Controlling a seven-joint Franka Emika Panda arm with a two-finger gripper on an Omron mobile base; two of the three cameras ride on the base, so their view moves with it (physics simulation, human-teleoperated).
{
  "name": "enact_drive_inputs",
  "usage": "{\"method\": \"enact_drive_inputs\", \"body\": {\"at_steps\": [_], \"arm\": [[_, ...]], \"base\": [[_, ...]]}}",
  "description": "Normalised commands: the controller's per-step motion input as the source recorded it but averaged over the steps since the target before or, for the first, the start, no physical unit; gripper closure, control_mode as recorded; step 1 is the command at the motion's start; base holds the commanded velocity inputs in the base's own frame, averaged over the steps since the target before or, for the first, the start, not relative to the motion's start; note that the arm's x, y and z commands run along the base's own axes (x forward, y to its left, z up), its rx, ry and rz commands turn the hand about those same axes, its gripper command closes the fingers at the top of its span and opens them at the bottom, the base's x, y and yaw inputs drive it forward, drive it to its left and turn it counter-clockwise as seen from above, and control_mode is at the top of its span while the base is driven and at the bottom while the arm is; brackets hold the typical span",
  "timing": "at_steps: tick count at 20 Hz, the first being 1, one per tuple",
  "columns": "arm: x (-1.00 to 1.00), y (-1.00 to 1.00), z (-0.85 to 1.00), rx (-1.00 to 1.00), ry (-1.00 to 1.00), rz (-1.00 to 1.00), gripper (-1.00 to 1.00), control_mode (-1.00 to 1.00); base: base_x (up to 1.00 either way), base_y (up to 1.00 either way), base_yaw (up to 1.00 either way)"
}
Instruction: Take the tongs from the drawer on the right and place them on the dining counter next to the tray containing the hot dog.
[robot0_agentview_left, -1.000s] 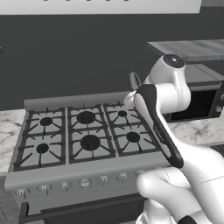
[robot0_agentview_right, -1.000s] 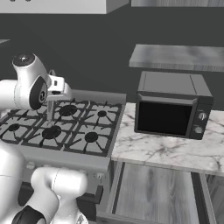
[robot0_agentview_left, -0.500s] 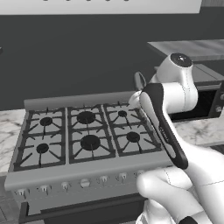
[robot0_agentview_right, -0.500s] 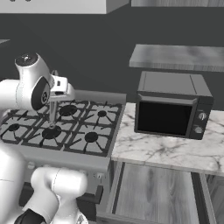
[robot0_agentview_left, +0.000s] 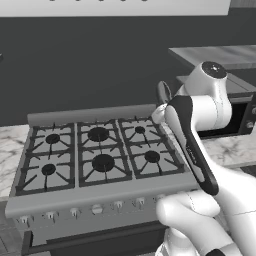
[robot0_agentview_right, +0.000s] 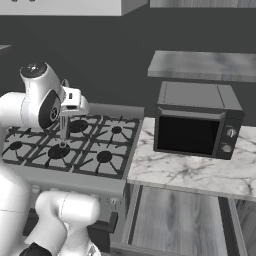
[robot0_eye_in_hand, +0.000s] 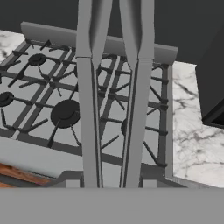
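Note:
My gripper (robot0_agentview_right: 65, 113) is shut on the tongs (robot0_agentview_right: 64, 129), which hang straight down from it over the middle of the gas stove (robot0_agentview_right: 100, 150). In the hand view the tongs (robot0_eye_in_hand: 87, 109) run up the picture as two long thin grey metal arms, a narrow gap between them, with the burners behind. The tongs hang well above the grates and touch nothing else. The dining counter, the tray and the hot dog are out of view. I can make out an open drawer below the marble counter.
A black microwave (robot0_agentview_right: 197, 125) stands on a narrow marble counter (robot0_agentview_right: 185, 172) right of the stove. A grey shelf (robot0_agentview_right: 205, 65) hangs above it. An open grey wood drawer lies below. A dark wall backs the stove (robot0_agentview_left: 100, 155).
The arm has swung slightly to the right, carrying the tongs with it over the stove. The grip is unchanged and the base has not moved.

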Motion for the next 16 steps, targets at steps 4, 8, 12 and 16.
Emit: {"method": "enact_drive_inputs", "body": {"at_steps": [4, 8, 12, 16], "arm": [[-0.06, 0.0, 0.0, 0.0, -0.04, 0.0, 1.0, -1.0], [0.0, 0.0, 0.0, 0.0, 0.0, 0.0, 1.0, -1.0], [0.0, 0.0, 0.0, 0.0, 0.0, 0.0, 1.0, 1.0], [0.0, 0.0, 0.0, 0.0, 0.0, 0.0, 1.0, 1.0]], "base": [[0.0, 0.0, 0.0], [0.0, 0.0, 0.0], [-0.01, 0.0, 0.0], [-0.27, 0.0, 0.0]]}}
